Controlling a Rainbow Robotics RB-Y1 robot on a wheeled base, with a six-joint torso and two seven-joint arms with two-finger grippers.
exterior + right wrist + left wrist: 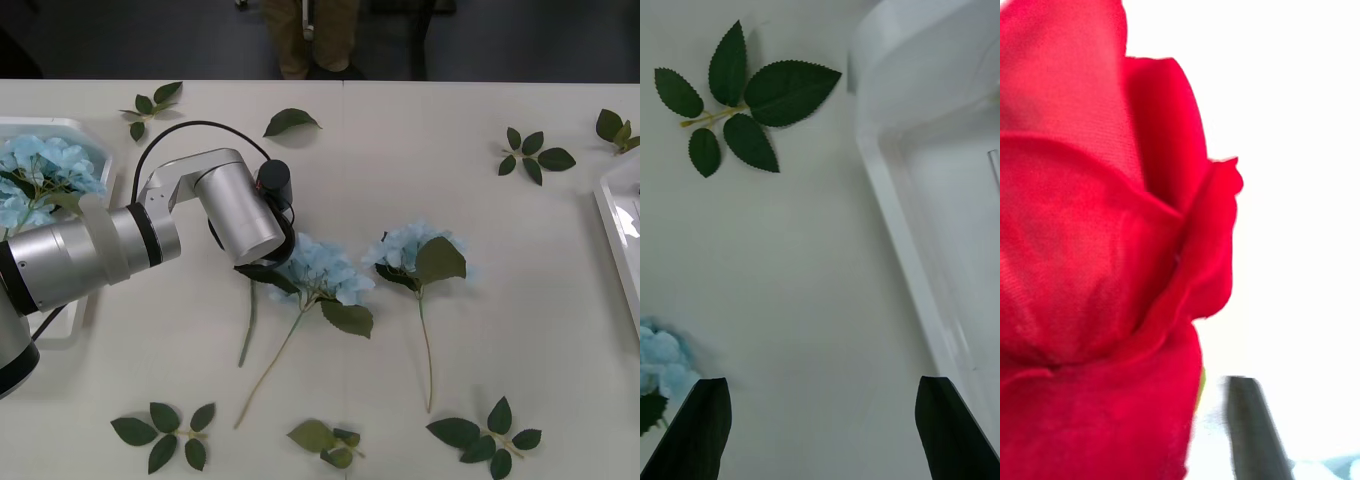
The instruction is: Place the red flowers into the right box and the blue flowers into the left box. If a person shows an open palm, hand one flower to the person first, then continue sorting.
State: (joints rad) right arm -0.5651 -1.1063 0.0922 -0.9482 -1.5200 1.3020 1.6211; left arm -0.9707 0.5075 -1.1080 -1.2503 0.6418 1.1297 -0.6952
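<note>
**Left arm reaches over flowers on white table**

The white table (420, 180) spreads wide, with open surface at its centre and far edge. The left arm (120, 240) reaches across from the left box (75, 128), which holds blue flowers (40, 165). Its gripper is hidden under the wrist in the front view; up close, a red rose (1097, 247) crowds the left wrist camera, one dark finger (1255, 427) beside it, so whether the fingers pinch the rose cannot be told. Two more blue flowers (325, 270) and (415, 252) lie mid-table, stems toward the robot. The right box (622, 225) sits at the right edge. The right gripper (820, 427) hovers spread apart beside that box's rim. Leaf sprigs (535, 155) dot the table.
</note>
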